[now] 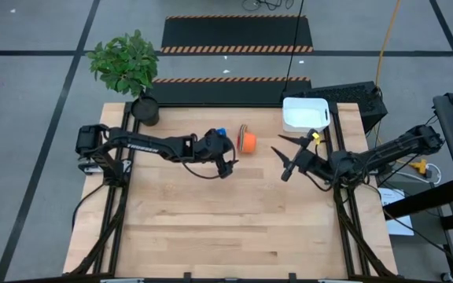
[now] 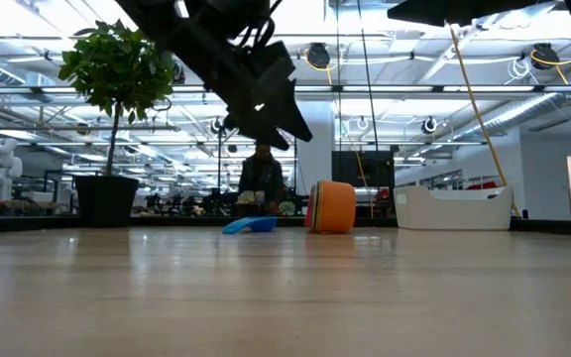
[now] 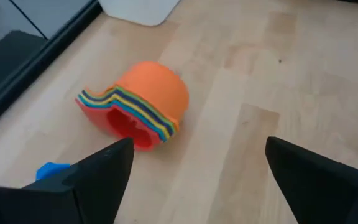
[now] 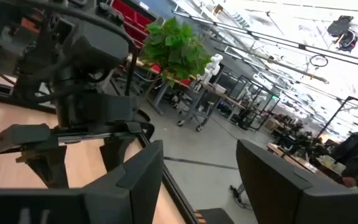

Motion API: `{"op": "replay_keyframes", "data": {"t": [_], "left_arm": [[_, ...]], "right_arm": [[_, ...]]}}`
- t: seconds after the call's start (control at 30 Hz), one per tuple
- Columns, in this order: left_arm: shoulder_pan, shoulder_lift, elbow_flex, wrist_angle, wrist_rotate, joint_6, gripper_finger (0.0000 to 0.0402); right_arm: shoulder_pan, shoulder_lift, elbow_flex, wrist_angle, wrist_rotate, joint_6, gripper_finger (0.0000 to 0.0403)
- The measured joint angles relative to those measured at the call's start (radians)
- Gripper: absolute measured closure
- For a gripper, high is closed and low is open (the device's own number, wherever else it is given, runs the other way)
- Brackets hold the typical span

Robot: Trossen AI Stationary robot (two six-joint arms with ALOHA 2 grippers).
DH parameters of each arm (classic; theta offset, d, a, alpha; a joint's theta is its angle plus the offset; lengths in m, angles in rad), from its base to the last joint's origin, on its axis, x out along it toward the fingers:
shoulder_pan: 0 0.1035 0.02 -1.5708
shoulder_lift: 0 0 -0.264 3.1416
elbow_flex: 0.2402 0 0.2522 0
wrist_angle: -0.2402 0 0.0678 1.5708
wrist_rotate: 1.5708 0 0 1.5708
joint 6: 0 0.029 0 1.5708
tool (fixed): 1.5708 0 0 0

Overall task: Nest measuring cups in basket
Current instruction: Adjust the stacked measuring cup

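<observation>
The nested stack of measuring cups (image 1: 247,141) lies tipped on its side on the worktop (image 1: 234,228), upper middle of the high view, orange cup outermost with a red rim and striped edges of others showing inside it. One blue cup (image 1: 220,134) lies apart, just left of the stack, close under the left arm's wrist. These look like thin, light, stiff plastic: smooth and likely slippery on the rounded wall, and apt to roll or skid when nudged. The stacked handles or the rim edge seem the surest place to pinch; a squeeze across the round body might pop the stack loose.

The left claw (image 3: 194,165) hangs above the worktop just beside the stack, fingers spread wide, holding nothing. The right claw (image 1: 287,155) waits to the right of the stack, partly spread and empty.

The basket (image 1: 305,115), white and low-walled, sits at the upper right of the high view, well apart from the cups; nothing shows inside it.
</observation>
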Motion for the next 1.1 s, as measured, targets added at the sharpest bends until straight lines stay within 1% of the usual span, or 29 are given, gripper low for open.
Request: {"op": "replay_keyframes", "data": {"t": [0.07, 0.2, 0.33, 0.4, 0.5, 0.63, 0.77, 0.93, 1.0, 1.1], "left_arm": [[0.017, 0.000, -0.030, 0.053, 0.039, -0.007, 0.0041], [0.054, 0.000, -0.137, 0.265, 0.123, 0.001, 0.0047], [0.066, 0.000, -0.248, 0.494, 0.083, 0.100, 0.0048], [0.065, 0.000, -0.282, 0.550, 0.086, 0.133, 0.0048], [0.061, 0.001, -0.307, 0.558, 0.093, 0.134, 0.0048], [0.061, 0.008, -0.308, 0.588, 0.082, 0.114, 0.0048], [0.060, 0.072, -0.281, 0.626, 0.083, 0.095, 0.0048], [0.067, 0.147, -0.244, 0.611, 0.083, 0.135, 0.0040], [0.078, 0.153, -0.233, 0.611, 0.084, 0.100, 0.0035], [0.109, 0.152, -0.224, 0.610, 0.086, -0.009, 0.0028]], "right_arm": [[0.000, 0.000, 0.000, -0.005, 0.000, -0.001, 0.0207], [0.000, 0.000, 0.000, -0.005, 0.001, -0.004, 0.0207], [0.000, 0.000, 0.000, -0.010, 0.001, -0.023, 0.0207], [0.000, 0.000, 0.000, -0.013, 0.001, -0.030, 0.0207], [0.000, 0.000, 0.000, -0.014, 0.001, -0.052, 0.0207], [0.000, 0.000, 0.000, -0.012, 0.001, -0.059, 0.0206], [0.000, 0.000, 0.000, -0.010, 0.001, -0.072, 0.0206], [0.000, 0.000, 0.000, -0.006, 0.001, -0.079, 0.0206], [-0.001, 0.000, 0.000, -0.006, 0.001, -0.079, 0.0206], [-0.002, 0.000, 0.000, -0.006, 0.001, -0.083, 0.0206]]}}
